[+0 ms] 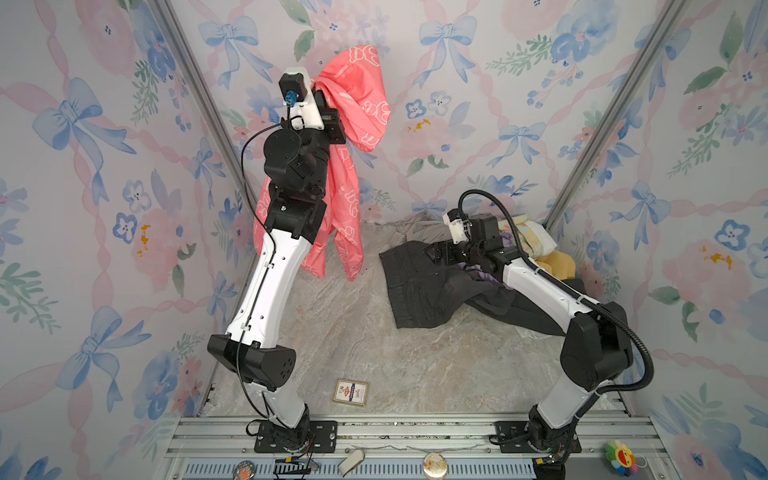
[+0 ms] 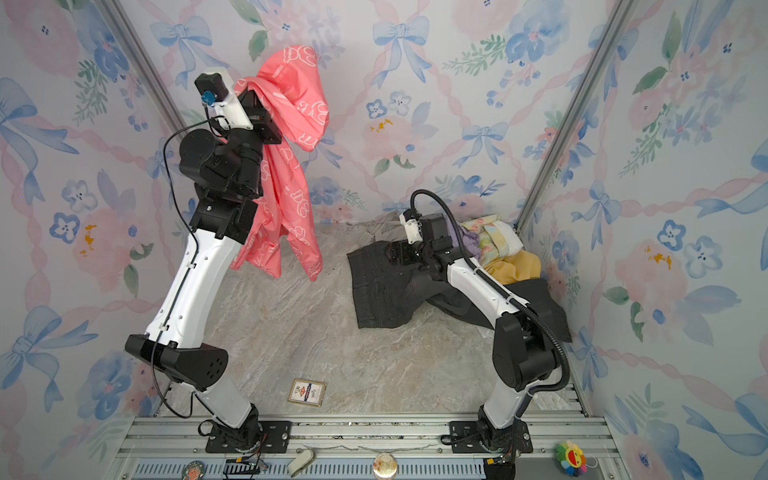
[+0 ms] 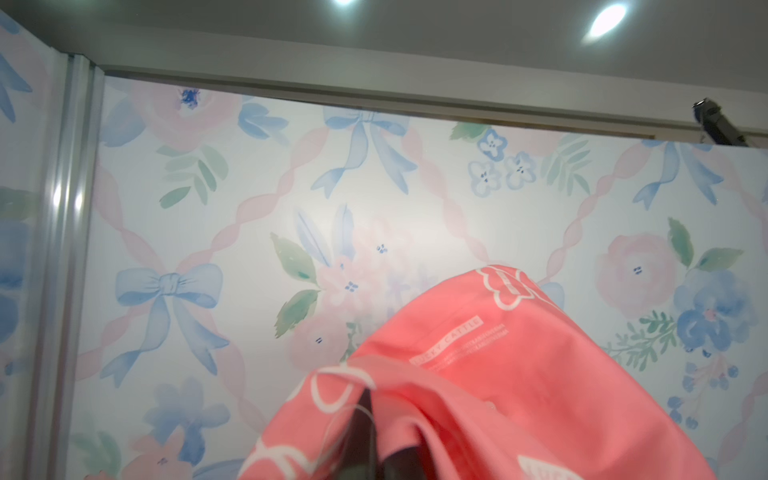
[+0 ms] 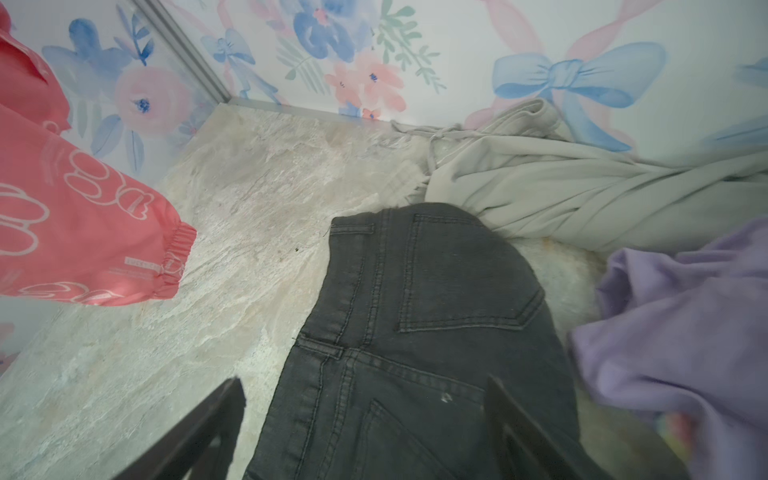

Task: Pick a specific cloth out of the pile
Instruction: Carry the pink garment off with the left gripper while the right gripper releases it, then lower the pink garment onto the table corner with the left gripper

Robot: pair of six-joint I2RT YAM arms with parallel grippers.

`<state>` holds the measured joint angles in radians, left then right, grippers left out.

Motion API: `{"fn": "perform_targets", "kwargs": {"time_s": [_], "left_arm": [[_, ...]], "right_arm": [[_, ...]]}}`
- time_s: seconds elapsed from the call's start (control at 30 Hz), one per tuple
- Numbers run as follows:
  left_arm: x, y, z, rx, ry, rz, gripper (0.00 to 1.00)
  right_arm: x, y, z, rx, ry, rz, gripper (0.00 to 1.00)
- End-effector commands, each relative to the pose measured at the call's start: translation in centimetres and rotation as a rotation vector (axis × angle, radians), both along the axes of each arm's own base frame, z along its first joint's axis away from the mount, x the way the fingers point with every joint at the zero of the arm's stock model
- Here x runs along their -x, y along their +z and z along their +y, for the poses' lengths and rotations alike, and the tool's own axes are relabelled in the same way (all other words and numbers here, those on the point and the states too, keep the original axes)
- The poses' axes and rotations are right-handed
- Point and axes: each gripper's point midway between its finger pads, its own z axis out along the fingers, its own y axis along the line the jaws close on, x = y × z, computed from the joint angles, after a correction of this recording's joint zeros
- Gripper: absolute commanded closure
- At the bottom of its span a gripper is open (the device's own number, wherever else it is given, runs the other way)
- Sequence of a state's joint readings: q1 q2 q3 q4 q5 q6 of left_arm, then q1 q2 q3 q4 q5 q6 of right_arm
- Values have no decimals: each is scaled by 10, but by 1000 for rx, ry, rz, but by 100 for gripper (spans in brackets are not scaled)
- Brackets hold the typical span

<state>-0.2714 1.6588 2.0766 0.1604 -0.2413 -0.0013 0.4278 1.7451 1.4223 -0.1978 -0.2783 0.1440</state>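
Left of the jeans (image 1: pixel 419 286), the cloth (image 1: pixel 353 104) hangs high over the table (image 1: pixel 374 357), clamped in the closed left end effector (image 3: pixel 368 419). The right end effector (image 4: pixel 365 380) gapes wide above the jeans, at the pile's (image 1: pixel 536 249) edge. Open table lies between them. Small print on the cloth reads roughly "LUCKY CATTLE".

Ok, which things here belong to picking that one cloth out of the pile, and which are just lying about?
Job: thin coral-pink cloth with white outline print, hanging from the shut left gripper; heap of mixed garments with black jeans; open right gripper over the jeans.
Lying about: small printed card on the marble tabletop; rainbow flower toy and round cream disc at the front edge.
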Motion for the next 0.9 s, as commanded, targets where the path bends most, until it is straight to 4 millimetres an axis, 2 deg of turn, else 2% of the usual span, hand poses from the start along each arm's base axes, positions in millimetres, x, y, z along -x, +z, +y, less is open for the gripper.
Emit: {"fn": "perform_targets", "kwargs": {"time_s": [0.0,0.13,0.3,0.43,0.63,0.87], "left_arm": [[28,-1,43,5,111,-5,100],[40,-22,77,0,195,33,100],[38,-39,103,35,263,57,100],[32,-42,108,51,279,72,100],[20,-48,110,60,286,114,100],[-1,-81,105,60,255,188,100]], "right_arm": [[11,-3,36,-1,80,-21,6],[29,-5,70,-7,158,-32,3],[48,-7,95,-3,218,-40,0],[61,-12,102,17,240,-47,3],[71,-17,102,27,246,-43,3],[80,-11,103,23,272,-69,3]]}}
